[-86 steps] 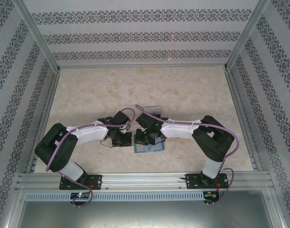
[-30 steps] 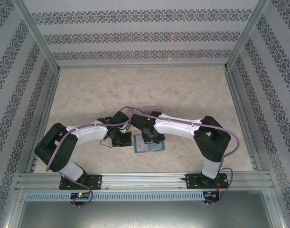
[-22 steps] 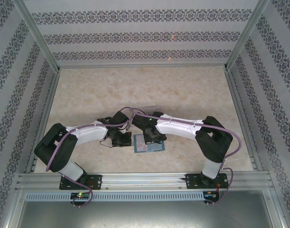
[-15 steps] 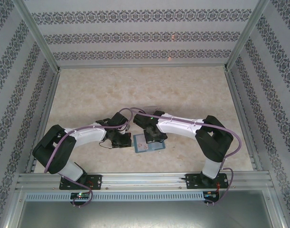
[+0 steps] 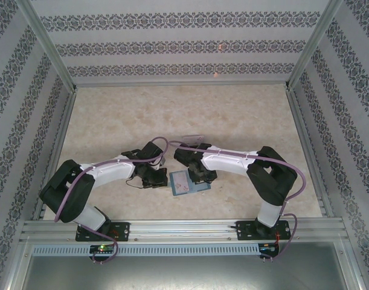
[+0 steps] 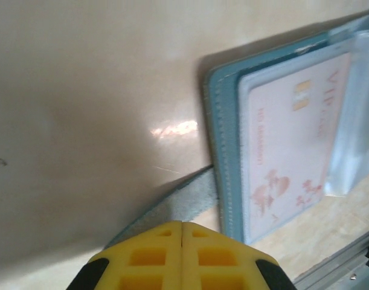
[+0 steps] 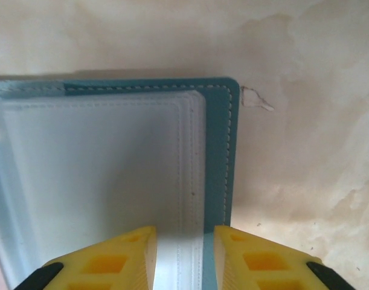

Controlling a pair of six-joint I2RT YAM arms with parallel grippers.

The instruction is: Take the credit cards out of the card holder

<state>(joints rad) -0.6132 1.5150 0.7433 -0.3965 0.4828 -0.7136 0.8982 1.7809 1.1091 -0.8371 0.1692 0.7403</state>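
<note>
Card holder (image 5: 187, 181), teal, lay opened flat like a book on the pale table (image 5: 172, 115), near the front edge and between your two grippers. Your left gripper (image 6: 182, 254) sat just beside the left cover with its yellow fingers pressed together. The holder's grey tab (image 6: 175, 208) ran right up under those fingertips. I could not tell whether it was pinched between them or only lying below them. Your right gripper (image 7: 184, 254) hovered over the right half with its fingers apart and nothing gripped. Below it lay the stitched edge of a frosted pocket (image 7: 99, 169).

In the left wrist view, a pale credit card (image 6: 290, 151) with pink print and the letters VIP was still tucked inside the pocket on the left cover. A clear sleeve (image 6: 356, 115) stood lifted beside it. The frosted pocket under the right gripper was too cloudy to show whether it held a card. A clear tray (image 5: 193, 139) sat just beyond the holder, partly behind the right arm, and its contents were too small to make out.

By my reading, opening the holder was done, and the real work was not. At least one card remained to be drawn from its pocket. I could not judge how many, if any, had already come out.
</note>
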